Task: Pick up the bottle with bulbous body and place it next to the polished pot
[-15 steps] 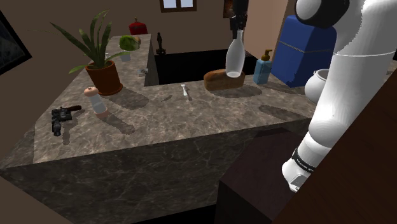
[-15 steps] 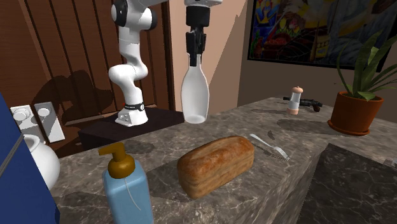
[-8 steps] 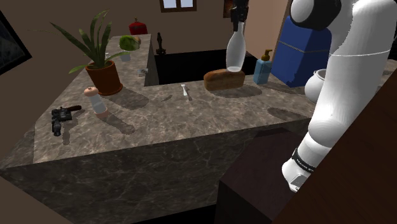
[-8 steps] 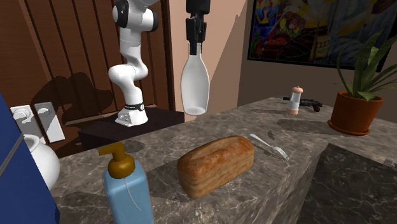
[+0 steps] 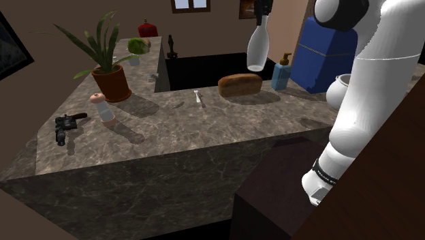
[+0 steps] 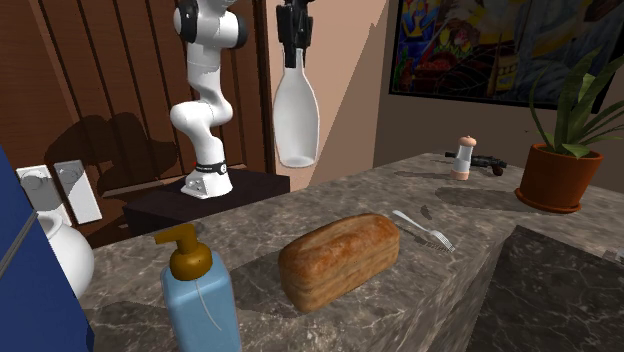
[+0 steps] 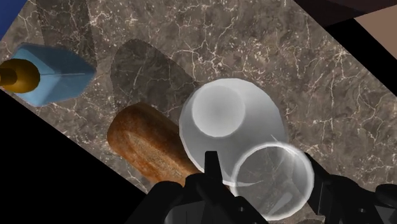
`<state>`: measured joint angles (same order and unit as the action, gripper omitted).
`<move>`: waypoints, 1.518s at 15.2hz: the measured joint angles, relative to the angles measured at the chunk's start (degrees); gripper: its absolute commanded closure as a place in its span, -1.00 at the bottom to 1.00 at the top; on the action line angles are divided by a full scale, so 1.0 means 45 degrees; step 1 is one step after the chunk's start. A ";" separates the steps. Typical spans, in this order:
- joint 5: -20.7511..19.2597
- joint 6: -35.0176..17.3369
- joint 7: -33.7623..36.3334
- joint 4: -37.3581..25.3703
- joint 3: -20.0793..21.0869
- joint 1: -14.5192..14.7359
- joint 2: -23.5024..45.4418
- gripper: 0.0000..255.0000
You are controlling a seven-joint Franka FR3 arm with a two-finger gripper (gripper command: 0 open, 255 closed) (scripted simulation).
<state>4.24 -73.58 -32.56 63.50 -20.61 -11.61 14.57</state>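
Here, the marble counter (image 5: pixel 204 129) spreads below the white arm (image 5: pixel 368 88). A white pot (image 5: pixel 338 92) stands partly behind that arm. High over the bread loaf's (image 5: pixel 240 84) end hangs the pale bottle (image 6: pixel 296 120), its neck clamped in the black gripper (image 6: pixel 293 48).

Arm (image 5: pixel 368 102): white, glossy, rounded links with dark joints. Black band (image 5: pixel 325 178) with small white markings circles the lowest link near the base. Gripper (image 6: pixel 291 42): all black, two-fingered.

Pale glassy bottle (image 5: pixel 257 53), bulbous base, hanging upright in air, white rounded pot (image 5: pixel 337 93) well apart
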 measured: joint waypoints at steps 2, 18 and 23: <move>-0.0280 -0.0069 -0.0273 0.0820 -0.0121 -0.0034 -0.0787 1.00; -0.2520 0.0398 -0.2871 0.4912 -0.1222 -0.1002 -0.5841 1.00; -0.3107 0.0932 -0.4126 0.4924 -0.1843 -0.1472 -0.6596 1.00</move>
<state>-9.74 -69.39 -51.12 85.66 -28.91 -18.24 -15.11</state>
